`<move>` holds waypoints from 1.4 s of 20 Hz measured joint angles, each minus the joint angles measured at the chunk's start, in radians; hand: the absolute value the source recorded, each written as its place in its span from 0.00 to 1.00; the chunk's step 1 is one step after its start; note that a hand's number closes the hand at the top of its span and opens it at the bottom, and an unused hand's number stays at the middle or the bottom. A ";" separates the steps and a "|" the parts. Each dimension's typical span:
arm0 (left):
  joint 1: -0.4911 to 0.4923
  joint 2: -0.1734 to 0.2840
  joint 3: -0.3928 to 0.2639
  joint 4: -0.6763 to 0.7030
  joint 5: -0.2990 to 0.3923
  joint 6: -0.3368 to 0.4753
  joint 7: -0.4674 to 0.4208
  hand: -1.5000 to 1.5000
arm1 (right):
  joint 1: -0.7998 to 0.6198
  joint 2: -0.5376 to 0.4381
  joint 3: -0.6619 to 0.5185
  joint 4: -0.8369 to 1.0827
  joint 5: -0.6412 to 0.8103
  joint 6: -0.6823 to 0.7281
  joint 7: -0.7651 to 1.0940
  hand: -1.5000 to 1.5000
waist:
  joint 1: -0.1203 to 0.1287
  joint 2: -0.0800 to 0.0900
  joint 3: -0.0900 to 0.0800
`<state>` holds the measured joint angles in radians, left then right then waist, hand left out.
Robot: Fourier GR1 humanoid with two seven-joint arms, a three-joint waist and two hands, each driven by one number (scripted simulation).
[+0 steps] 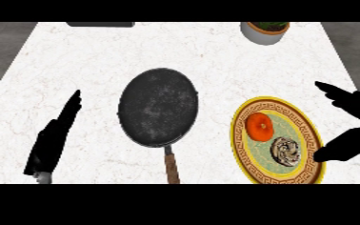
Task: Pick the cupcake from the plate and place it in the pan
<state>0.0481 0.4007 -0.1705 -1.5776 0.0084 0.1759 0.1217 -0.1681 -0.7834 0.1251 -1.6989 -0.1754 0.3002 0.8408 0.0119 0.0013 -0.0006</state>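
A yellow-rimmed patterned plate (307, 129) lies at the right of the counter. On it rest a brownish swirled cupcake (286, 151) and, just beyond it, an orange-red tomato-like fruit (260, 126). A black pan (158, 106) with a wooden handle (171, 166) sits at the middle, holding nothing. My right hand (343, 145) is at the plate's right edge, open, fingers and thumb spread on either side of the rim, a short way right of the cupcake. My left hand (56, 136) rests open at the lower left, fingers straight.
A white pot with a green plant (265, 30) stands at the far right of the counter. A dark flat object (100, 24) lies at the far edge, left of centre. The counter is pale marble.
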 measured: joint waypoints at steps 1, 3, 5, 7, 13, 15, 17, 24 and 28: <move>-0.005 -0.009 0.000 0.012 -0.006 0.000 -0.005 0.50 | -0.018 0.012 0.014 0.010 0.009 0.015 0.015 0.00 | -0.001 0.000 0.000; 0.004 -0.010 0.011 0.012 -0.005 -0.009 -0.008 0.50 | -0.054 0.015 0.027 0.035 0.011 0.055 0.048 0.00 | 0.000 0.000 0.000; 0.001 -0.022 0.008 0.017 -0.009 -0.011 -0.010 0.50 | -0.082 0.032 0.066 0.051 0.023 0.075 0.073 0.00 | 0.000 0.000 0.000; 0.003 -0.025 0.008 0.004 -0.017 -0.011 0.001 0.50 | -0.104 0.045 0.099 0.070 0.031 0.086 0.096 0.00 | 0.001 0.000 0.000; 0.010 -0.038 0.013 -0.016 -0.039 -0.013 0.017 0.50 | -0.133 0.079 0.166 0.094 0.043 0.103 0.138 0.00 | -0.002 -0.001 0.000; 0.015 -0.042 0.017 -0.007 -0.043 -0.021 0.005 0.50 | -0.146 0.096 0.176 0.108 0.042 0.108 0.146 0.00 | -0.003 -0.001 0.000; 0.007 -0.051 0.018 -0.002 -0.057 -0.020 0.011 0.50 | -0.157 0.107 0.182 0.122 0.042 0.119 0.147 0.00 | -0.004 -0.001 0.000; 0.006 -0.046 0.050 -0.033 -0.045 -0.046 0.040 0.50 | -0.165 0.132 0.242 0.158 0.078 0.120 0.173 0.00 | -0.005 -0.002 0.000; 0.030 -0.055 0.058 -0.026 -0.056 -0.051 0.010 0.50 | -0.160 0.139 0.256 0.169 0.091 0.119 0.185 0.00 | -0.007 -0.002 0.000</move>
<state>0.0779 0.3460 -0.1126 -1.6039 -0.0471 0.1251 0.1317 -0.3284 -0.6439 0.3816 -1.5304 -0.0848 0.4194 1.0262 0.0050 -0.0007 -0.0007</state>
